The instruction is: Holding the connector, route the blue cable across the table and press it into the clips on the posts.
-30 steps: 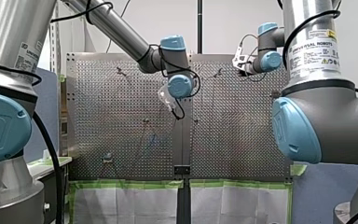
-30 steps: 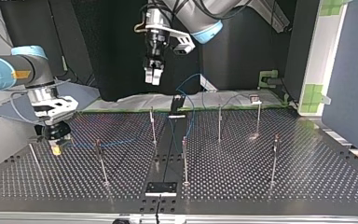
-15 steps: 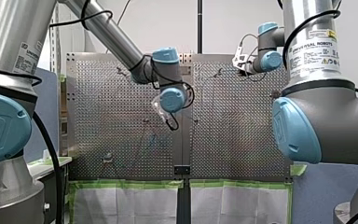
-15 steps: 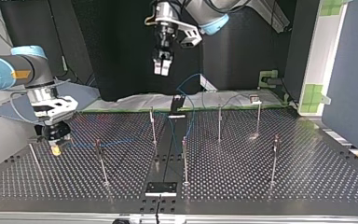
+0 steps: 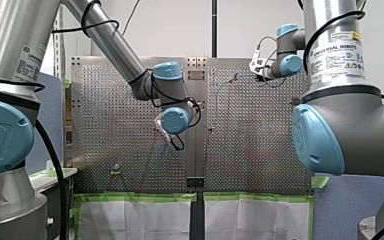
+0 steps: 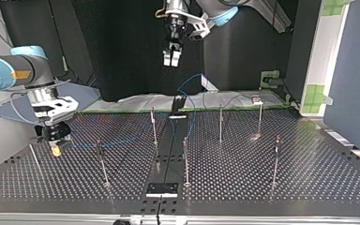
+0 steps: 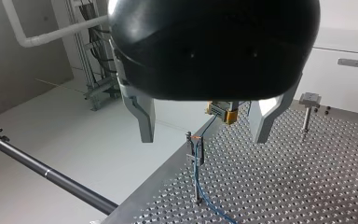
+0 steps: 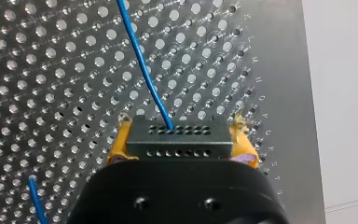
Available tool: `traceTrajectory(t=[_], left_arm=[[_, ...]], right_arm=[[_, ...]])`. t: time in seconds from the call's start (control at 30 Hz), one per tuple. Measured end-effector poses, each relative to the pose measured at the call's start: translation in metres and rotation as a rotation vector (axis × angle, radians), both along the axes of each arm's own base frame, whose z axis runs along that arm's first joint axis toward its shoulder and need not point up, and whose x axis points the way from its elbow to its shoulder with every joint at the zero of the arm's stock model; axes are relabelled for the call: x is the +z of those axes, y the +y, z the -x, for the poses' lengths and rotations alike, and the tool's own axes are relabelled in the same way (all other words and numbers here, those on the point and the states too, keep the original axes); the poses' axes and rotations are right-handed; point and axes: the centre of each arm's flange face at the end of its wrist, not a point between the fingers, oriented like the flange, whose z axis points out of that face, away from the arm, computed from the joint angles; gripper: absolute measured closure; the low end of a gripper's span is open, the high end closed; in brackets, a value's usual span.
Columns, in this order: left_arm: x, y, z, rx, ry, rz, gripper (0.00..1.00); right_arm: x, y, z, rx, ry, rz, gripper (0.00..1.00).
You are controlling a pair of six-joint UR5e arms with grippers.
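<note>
My right gripper (image 6: 55, 149) sits low over the grey perforated metal table (image 6: 309, 178), at the top view's 9 o'clock. The right wrist view shows its yellow pads (image 8: 115, 148) clamped on the dark rectangular connector (image 8: 177, 135); the gripper body hides the connector's lower part. The thin blue cable (image 8: 142, 70) leaves the connector's middle. In the left wrist view it reaches the clip on a slim metal post (image 7: 196, 179), then runs out of frame. My left gripper (image 6: 172, 62) hangs high at the top view's 12 o'clock, its metal fingers (image 7: 142, 119) apart around nothing. In the front view both grippers' fingers are hidden behind the wrists.
</note>
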Motion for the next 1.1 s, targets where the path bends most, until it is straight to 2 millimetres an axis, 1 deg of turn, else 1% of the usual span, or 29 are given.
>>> traceTrajectory(t=[0.3,0.77,1.1], left_arm=[[-0.021,0.018,0.016,0.000,0.000,0.000,0.01],[-0.048,0.046,0.041,0.000,0.005,-0.006,0.01],[-0.074,0.073,0.065,-0.002,0.059,-0.066,0.01]], right_arm=[[0.000,0.000,0.000,0.000,0.002,-0.001,1.00],[0.001,0.001,0.000,0.000,0.004,0.002,1.00],[0.001,-0.001,0.003,-0.010,0.007,0.001,1.00]])
